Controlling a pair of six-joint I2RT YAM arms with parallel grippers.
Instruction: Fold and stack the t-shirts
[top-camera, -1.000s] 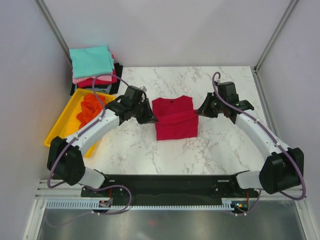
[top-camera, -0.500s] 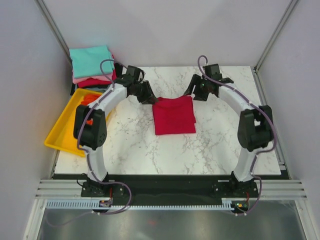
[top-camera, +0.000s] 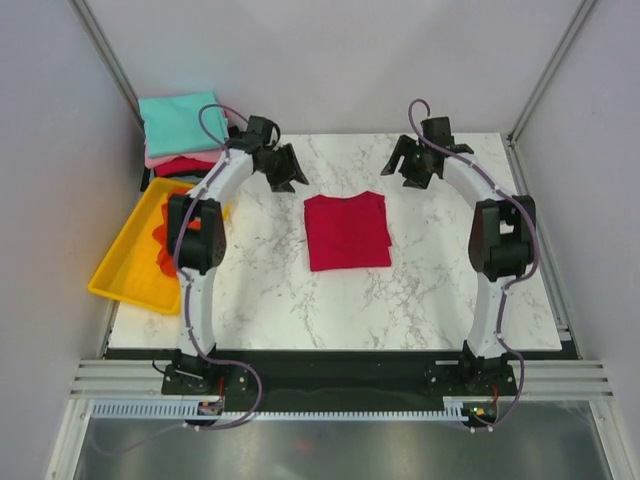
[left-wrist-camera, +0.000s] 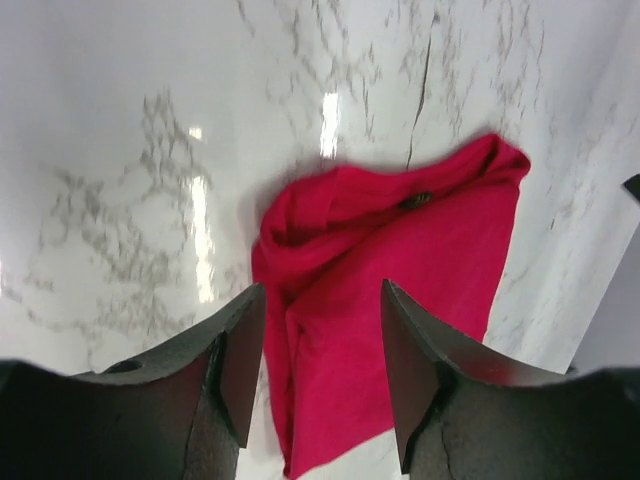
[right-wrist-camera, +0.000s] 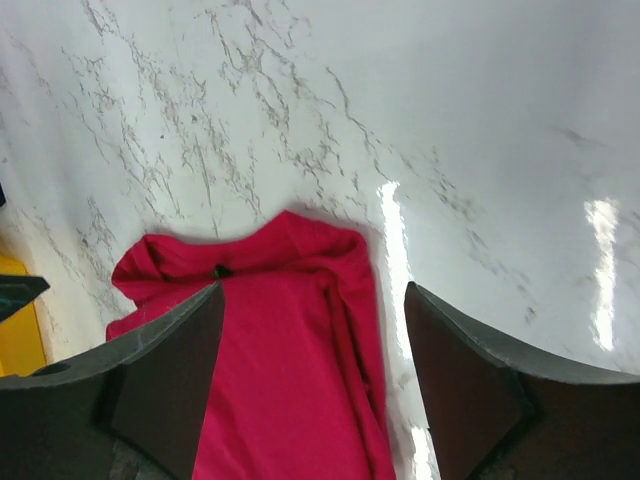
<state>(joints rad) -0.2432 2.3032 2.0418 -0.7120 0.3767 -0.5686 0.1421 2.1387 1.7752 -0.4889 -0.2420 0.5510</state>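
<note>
Jaws released crimson t-shirt (top-camera: 346, 232); wrists show label (left-wrist-camera: 416, 201).

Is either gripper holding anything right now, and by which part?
Nothing is held. The left gripper and the right gripper are both open, apart from the folded red t-shirt lying on the table.

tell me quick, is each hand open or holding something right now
Left hand: open, holding nothing, clear of the crimson t-shirt.
Right hand: open, holding nothing, also clear of it.
</note>
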